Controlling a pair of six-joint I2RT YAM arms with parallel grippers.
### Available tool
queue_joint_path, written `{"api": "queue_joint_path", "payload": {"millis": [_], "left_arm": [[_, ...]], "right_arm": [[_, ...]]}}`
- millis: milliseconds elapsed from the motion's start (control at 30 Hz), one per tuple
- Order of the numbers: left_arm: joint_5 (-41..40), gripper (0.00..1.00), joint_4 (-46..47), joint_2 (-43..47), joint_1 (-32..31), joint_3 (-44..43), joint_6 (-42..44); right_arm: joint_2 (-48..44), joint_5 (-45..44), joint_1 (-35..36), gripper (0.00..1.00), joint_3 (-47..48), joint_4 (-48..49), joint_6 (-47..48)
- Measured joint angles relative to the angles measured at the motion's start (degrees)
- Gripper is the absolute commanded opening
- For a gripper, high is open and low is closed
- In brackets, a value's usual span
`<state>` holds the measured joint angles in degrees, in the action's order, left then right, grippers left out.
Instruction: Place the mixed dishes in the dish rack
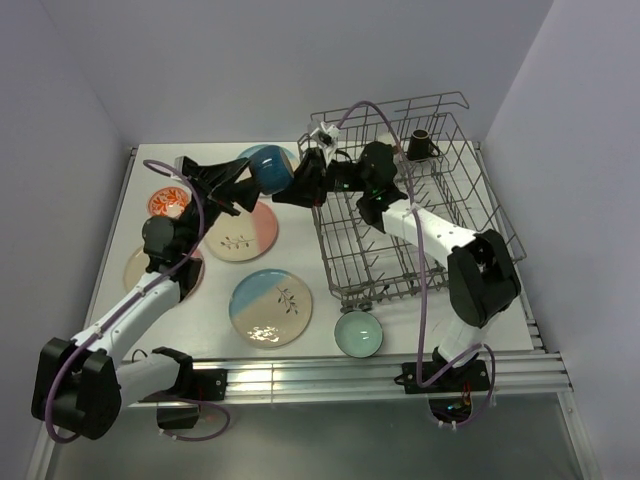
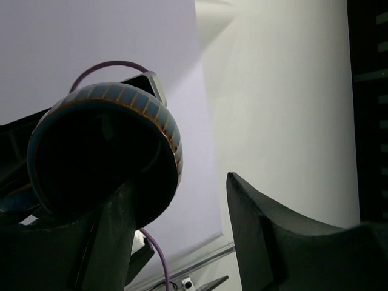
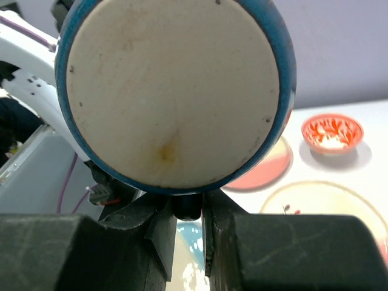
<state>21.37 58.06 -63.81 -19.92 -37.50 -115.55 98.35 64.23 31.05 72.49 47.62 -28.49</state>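
The right fingers (image 3: 151,242) pinch the dark-blue mug (image 1: 268,168) (aloft); the left fingers (image 2: 267,236) stand spread.

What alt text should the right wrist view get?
The right gripper, jaws closed, holds the dark-blue mug, its cream base filling the frame. Behind, on the table, sit a small orange-red bowl and parts of a pink plate and a cream plate.

Leftmost plate (image 1: 136,269) half behind left arm (image 1: 140,305)
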Motion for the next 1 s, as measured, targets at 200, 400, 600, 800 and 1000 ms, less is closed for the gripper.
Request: {"api": "queue_joint_path", "payload": {"millis": [200,400,600,800,1000], "left_arm": [[1.6,0.65,-9.7,4.1,3.2,0.0,2.8],[4.3,0.65,-20.7,9.9,7.2,0.0,9.4],[5.9,0.66,-38.4,14.6,10.6,-2.6,23.9],[4.6,0.66,-57.4,19.1,10.9,-6.7,42.4],[0.8,0.65,-69.5,23.3,10.9,-6.8,54.2]], "right_arm": [[-1.6,-1.5,-1.4,0.00,1.7,-13.0,7.3],[-2.5,-6.5,-4.8,0.00,6.3,-30.3,18.8],[-2.6,-14.4,-9.1,0.00,14.1,-53.4,38.2],[-0.1,-23.7,-16.8,0.00,26.8,-70.4,53.5],[9.8,-34.8,-18.9,0.00,40.4,-82.7,68.3]]}}
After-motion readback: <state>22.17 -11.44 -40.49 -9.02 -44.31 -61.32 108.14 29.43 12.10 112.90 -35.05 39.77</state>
